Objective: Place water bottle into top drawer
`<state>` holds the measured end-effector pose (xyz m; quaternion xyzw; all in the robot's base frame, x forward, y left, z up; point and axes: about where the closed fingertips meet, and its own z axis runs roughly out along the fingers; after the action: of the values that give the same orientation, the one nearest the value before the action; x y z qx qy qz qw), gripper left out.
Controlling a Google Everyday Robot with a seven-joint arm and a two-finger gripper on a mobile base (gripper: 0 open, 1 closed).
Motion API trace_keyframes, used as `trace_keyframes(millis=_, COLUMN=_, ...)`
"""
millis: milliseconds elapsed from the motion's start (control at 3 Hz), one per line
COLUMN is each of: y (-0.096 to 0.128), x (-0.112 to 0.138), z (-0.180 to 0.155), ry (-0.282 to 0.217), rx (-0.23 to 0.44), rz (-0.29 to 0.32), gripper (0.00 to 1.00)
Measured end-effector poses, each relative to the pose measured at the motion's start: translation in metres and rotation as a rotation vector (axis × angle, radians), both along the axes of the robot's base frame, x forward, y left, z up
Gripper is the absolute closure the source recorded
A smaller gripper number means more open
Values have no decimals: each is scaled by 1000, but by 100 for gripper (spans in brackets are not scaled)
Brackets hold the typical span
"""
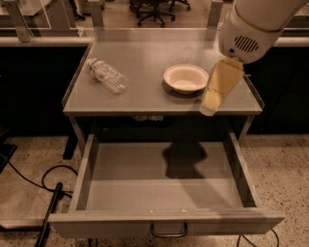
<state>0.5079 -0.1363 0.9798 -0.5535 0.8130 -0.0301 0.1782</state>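
Note:
The water bottle (107, 75) lies on its side on the left part of the grey tabletop (145, 96), cap toward the back left. The top drawer (145, 193) is pulled fully open below the table and holds nothing; its dark loop handle (169, 230) shows at the front. My gripper (219, 87) hangs from the white arm at the upper right, over the table's right front part, just right of the bowl and well to the right of the bottle. It holds nothing that I can see. Its shadow falls on the drawer bottom.
A shallow white bowl (186, 78) sits on the tabletop right of centre, close to my gripper. The table has low raised rims at its sides and back. Black cables (50, 188) lie on the speckled floor at the left. Office chairs (154, 7) stand behind.

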Motion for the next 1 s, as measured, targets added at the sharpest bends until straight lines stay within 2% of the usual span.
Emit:
trace_keyframes(millis=333, y=27, x=14, z=-3, ry=25, rx=19, rz=45, gripper=0)
trace_keyframes(millis=667, y=30, x=15, z=-3, ry=25, rx=21, rz=50, gripper=0)
trace_keyframes(millis=1000, y=42, x=24, z=-5, ry=-10, rx=31, rz=50, gripper=0)
